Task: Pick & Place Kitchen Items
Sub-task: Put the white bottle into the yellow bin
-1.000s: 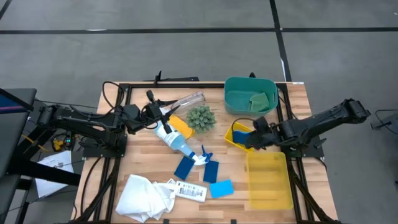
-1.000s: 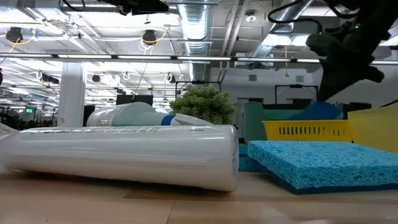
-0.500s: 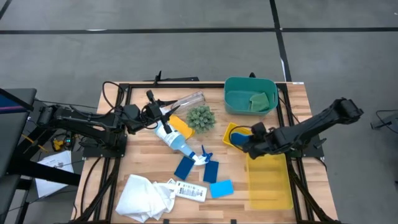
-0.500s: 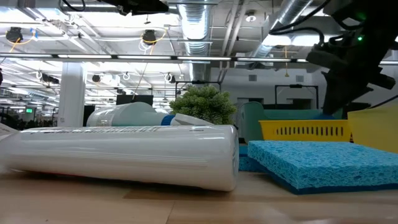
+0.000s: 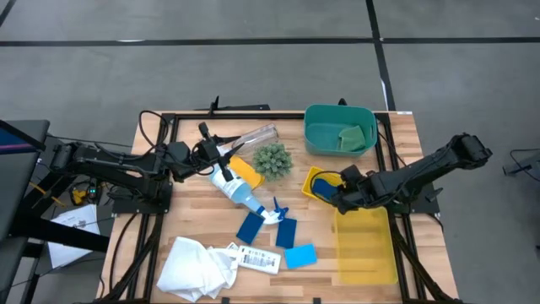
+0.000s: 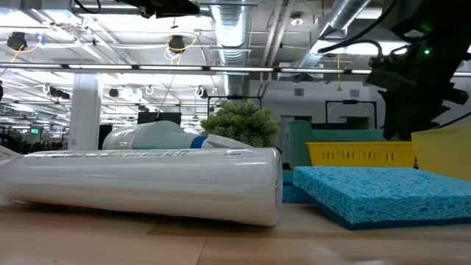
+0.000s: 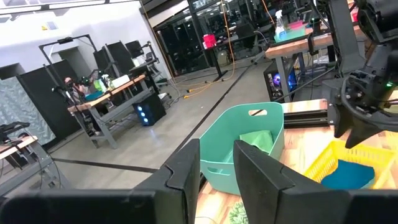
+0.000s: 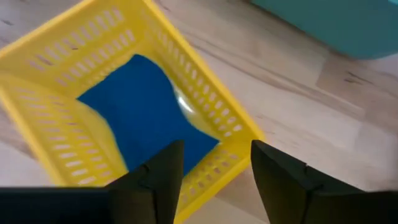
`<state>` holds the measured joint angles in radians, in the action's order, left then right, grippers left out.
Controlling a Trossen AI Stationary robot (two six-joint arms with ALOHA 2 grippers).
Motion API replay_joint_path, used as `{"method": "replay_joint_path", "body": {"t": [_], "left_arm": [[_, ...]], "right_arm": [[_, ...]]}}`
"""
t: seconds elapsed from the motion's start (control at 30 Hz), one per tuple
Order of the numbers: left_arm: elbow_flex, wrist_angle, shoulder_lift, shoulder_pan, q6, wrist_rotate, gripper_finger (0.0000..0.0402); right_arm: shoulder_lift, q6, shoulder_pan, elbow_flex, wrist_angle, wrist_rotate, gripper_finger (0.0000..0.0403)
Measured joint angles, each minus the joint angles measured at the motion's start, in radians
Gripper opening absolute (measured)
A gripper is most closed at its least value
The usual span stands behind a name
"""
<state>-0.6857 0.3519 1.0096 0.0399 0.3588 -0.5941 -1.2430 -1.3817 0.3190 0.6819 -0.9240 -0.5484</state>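
Right gripper [image 8: 211,168]: jaws apart, empty, poised over the small yellow basket [image 8: 211,121]; a blue sponge [image 8: 140,118] lies inside it. Left gripper [image 5: 221,154]: jaws part-open, nothing visibly held, above the spray bottle [image 5: 240,192] at the tabletop's [image 5: 190,221] centre-left. More blue sponges [image 5: 278,230] lie at 6 o'clock of the bottle; the white cloth [image 5: 194,267] at 7 o'clock.

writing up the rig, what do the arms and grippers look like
Both arms are dark, almost black, jointed tubes with black cables trailing along them. The left gripper and right gripper each end in two flat, dark, blocky fingers. A small green light glows on the right arm in the low view.
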Motion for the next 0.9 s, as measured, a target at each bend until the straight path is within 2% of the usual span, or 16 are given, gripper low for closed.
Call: {"method": "replay_joint_path", "body": {"t": [0.5,0.9], "left_arm": [[0.000,0.000,0.000,0.000,0.000,0.000,0.0092],[0.000,0.000,0.000,0.000,0.000,0.000,0.0092]], "right_arm": [[0.000,0.114,-0.105,0.000,-0.087,0.061,0.0154],[0.000,0.264,-0.182,0.000,-0.107,0.048,0.0154]]}}
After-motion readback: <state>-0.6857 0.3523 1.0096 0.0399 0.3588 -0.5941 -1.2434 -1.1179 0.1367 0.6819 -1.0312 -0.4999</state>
